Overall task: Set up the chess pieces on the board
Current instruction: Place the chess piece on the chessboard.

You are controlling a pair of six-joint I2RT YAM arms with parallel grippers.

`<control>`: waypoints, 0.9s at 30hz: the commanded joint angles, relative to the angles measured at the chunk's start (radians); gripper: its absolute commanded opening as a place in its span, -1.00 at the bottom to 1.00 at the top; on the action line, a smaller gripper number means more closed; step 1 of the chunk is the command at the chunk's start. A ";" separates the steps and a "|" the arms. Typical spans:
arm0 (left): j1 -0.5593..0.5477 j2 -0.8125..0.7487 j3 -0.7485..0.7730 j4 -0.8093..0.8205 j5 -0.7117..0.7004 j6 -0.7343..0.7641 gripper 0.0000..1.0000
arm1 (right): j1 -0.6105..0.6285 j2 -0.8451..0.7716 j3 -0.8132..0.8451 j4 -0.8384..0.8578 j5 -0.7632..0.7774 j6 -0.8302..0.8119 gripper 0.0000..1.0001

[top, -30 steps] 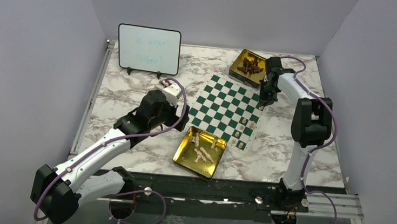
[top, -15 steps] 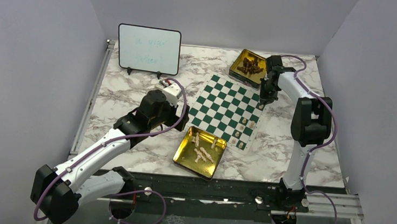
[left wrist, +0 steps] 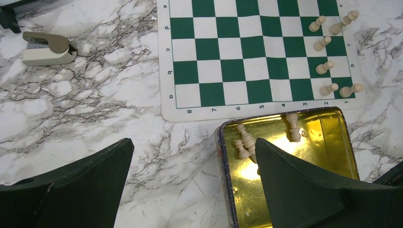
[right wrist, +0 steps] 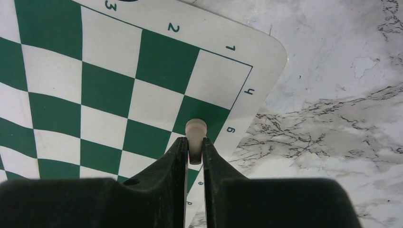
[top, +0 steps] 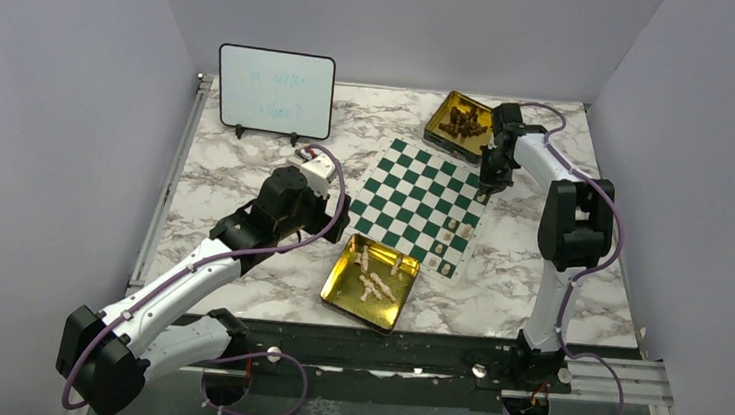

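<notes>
Chess pieces (left wrist: pixel 326 67), pale: six stand along the edge of the board (top: pixel 415 197) that faces the near right corner of the desk (top: pixel 218 154). Others lie in a gold tin (left wrist: pixel 328 147) just beside the adjoining edge, toward the desk's near edge. The board lies flat at mid-desk, set slantwise. The right hand (right wrist: pixel 194 142) pinches one pale piece (right wrist: pixel 195 127) upright over a green edge square by the board's corner nearest the desk's far right corner. The left hand (left wrist: pixel 192 142) hangs wide open above the tin's rim, holding nothing.
</notes>
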 commanded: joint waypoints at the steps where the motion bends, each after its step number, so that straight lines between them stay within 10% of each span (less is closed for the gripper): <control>1: 0.004 -0.022 -0.008 0.016 -0.018 0.009 0.98 | -0.005 0.019 0.031 -0.015 0.002 -0.007 -0.60; 27: 0.004 -0.021 -0.009 0.017 -0.021 0.010 0.98 | -0.005 0.044 0.044 -0.031 -0.007 -0.006 -0.50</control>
